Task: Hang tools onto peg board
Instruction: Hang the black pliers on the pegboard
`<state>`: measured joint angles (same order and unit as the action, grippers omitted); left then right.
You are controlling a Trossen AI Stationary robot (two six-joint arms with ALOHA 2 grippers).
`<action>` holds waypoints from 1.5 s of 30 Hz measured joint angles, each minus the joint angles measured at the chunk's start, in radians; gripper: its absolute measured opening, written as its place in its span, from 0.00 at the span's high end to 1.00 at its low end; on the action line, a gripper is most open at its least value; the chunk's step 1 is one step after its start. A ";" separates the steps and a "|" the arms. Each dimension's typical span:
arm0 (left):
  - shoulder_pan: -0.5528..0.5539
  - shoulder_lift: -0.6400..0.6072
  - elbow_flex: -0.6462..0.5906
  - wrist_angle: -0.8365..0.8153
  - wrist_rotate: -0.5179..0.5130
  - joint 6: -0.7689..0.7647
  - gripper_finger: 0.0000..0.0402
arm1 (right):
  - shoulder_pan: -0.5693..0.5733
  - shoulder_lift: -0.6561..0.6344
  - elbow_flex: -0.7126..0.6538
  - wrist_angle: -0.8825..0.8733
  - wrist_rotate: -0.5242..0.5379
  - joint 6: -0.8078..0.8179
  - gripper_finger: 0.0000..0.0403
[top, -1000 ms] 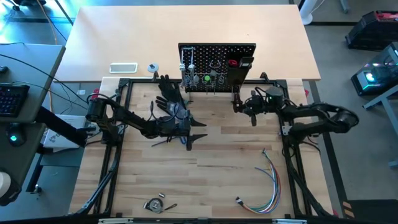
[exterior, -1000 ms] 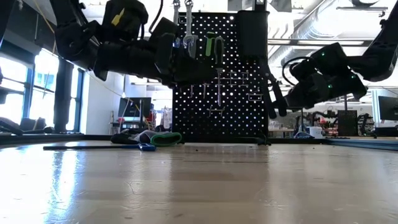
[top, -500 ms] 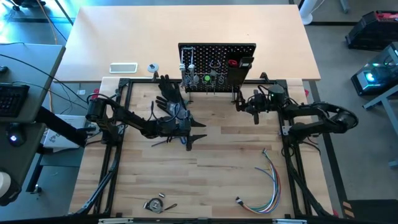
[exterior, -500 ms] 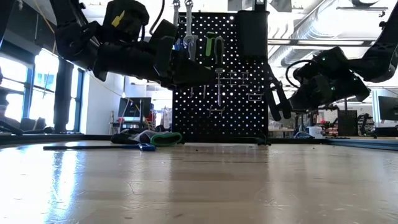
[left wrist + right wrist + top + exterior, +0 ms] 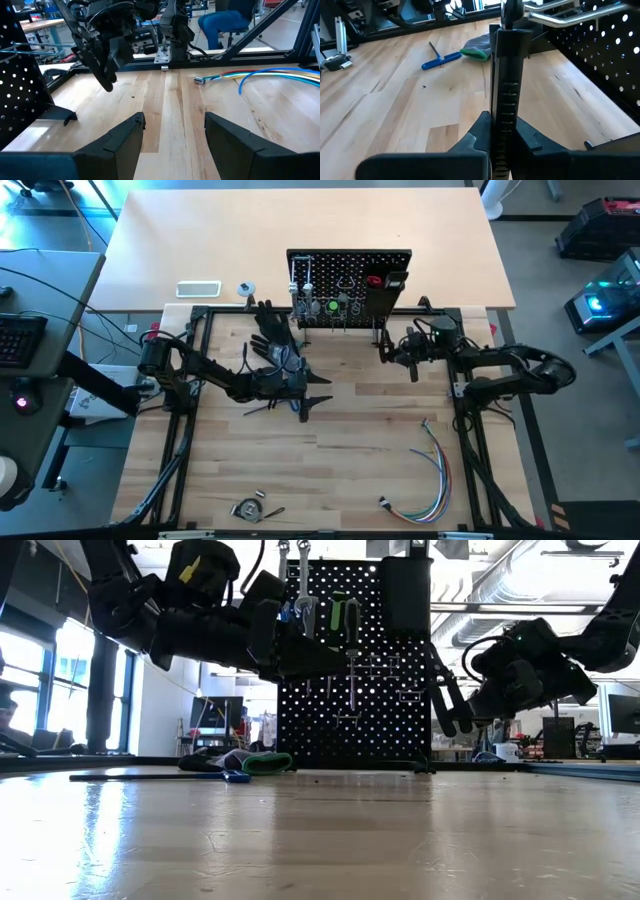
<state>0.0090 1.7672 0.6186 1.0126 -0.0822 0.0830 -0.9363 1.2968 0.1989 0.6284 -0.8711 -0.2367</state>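
Right gripper (image 5: pixel 501 131) clamped on a slim black tool (image 5: pixel 506 100), likely the level, raised near a hook (image 5: pixel 570 12) on the peg board (image 5: pixel 349 285); in the high view, at about 3 o'clock of the board's foot, just beside its right end. Cannot tell whether the tool's top touches the hook or merely stands close beside it.

Left gripper (image 5: pixel 175 137) half open and empty, hanging above the table (image 5: pixel 350 450) at roughly 7 o'clock from the board.

Already hung, judging by the board: 2 silver wrenches (image 5: pixel 294 580), a green-handled screwdriver (image 5: pixel 345 620) and a red tool (image 5: pixel 375 280).

Still to do: seating the black tool on its hook, then the blue hex key (image 5: pixel 440 59) lying flat near the glove (image 5: pixel 268 330), at about 8 o'clock of the board. Something dark also lies under the left arm, too unclear to name.

Looks more than half done, with 2 or so pieces left.
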 joint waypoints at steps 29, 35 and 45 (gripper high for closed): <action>0.000 0.000 0.000 0.001 0.001 -0.001 0.50 | -0.048 0.000 0.096 -0.121 0.079 -0.018 0.95; 0.000 0.000 0.000 0.001 0.001 -0.001 0.50 | -0.048 0.000 0.096 -0.124 0.116 -0.008 0.93; 0.000 0.000 0.000 0.001 0.001 -0.003 0.50 | -0.048 0.000 0.097 -0.130 0.183 0.018 0.84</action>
<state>0.0090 1.7672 0.6186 1.0138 -0.0814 0.0795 -0.9844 1.2964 0.2955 0.4980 -0.6882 -0.2184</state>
